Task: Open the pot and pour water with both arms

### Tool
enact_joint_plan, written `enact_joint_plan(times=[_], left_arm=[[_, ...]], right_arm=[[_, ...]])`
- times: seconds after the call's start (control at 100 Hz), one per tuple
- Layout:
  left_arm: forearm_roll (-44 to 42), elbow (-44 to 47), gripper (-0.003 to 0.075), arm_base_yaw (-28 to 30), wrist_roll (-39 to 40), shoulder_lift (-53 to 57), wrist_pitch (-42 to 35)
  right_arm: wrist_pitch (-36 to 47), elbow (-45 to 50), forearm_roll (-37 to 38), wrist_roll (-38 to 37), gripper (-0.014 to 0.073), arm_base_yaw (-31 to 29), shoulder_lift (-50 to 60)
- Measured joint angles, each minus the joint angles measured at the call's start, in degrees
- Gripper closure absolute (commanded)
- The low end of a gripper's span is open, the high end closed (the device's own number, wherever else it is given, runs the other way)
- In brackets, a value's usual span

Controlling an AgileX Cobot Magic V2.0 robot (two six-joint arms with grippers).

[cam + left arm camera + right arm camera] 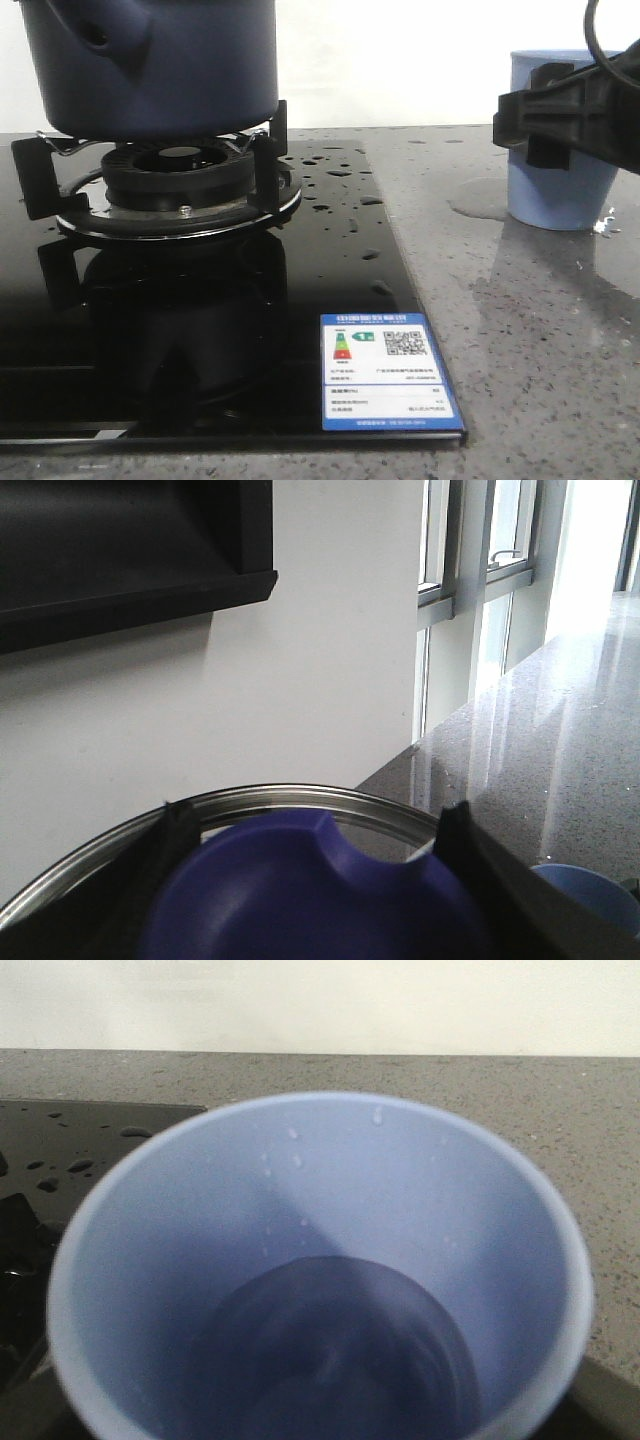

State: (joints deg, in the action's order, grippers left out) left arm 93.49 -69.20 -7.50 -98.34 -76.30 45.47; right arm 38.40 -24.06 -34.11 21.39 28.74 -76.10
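Nearest the front camera sits the blue-bordered energy label (387, 372), stuck to the corner of the glossy black cooktop (200, 330). Going by the pincers: the right gripper (560, 115) shows in the front view only as a dark mass at the light blue cup (558, 150), in front of its upper wall; whether its fingers are spread or pressed on the cup I cannot tell, and in the right wrist view the fingers are hidden altogether, the lens looking straight down into the cup (320, 1290), whose inner wall carries a few droplets and whose bottom looks dark. The left gripper (310, 880) stands with its two dark fingers (480, 870) either side of a blue knob (300, 890) on a lid with a metal rim (290, 798); they seem closed on the knob, though the blur leaves the contact unsure. Outward from there, the pot (150, 65), dark navy, rests on the black burner grate (170, 185) at the far left of the cooktop, its stub handle (100, 38) pointing toward the camera. Water (335, 185) lies as beads scattered over the glass just beside the burner, and a thin glossy puddle (480, 200) spreads on the grey speckled counter (540, 340) touching the foot of the cup.
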Motion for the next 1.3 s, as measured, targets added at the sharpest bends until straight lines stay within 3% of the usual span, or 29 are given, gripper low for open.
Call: enact_joint_plan(times=[0.22,0.36,0.64,0.96,1.1,1.3], left_arm=[[-1.93,0.0,0.0498,1.59,5.39,2.45,0.0],[-5.21,0.0,0.0498,4.55,11.64,5.46,0.0],[-9.63,0.0,0.0498,5.65,16.11,10.72,0.01],[-9.74,0.0,0.0498,5.65,18.8,12.69,-0.62],[-9.74,0.0,0.0498,5.65,19.31,12.69,-0.97],[-9.74,0.0,0.0498,5.65,19.42,12.69,-0.96]], right_arm=[[-1.3,-0.12,2.11,-0.24,0.0359,0.0,2.05],[-6.25,-3.65,9.86,-0.47,0.0358,0.0,6.71],[-24.43,-22.9,23.31,-0.47,0.0358,0.21,8.11],[-44.95,-46.44,33.0,-0.47,0.0359,0.81,-2.21],[-50.56,-52.89,37.15,0.21,0.0359,2.66,-7.46],[-52.0,-57.2,44.43,1.94,0.036,6.24,-12.32]])
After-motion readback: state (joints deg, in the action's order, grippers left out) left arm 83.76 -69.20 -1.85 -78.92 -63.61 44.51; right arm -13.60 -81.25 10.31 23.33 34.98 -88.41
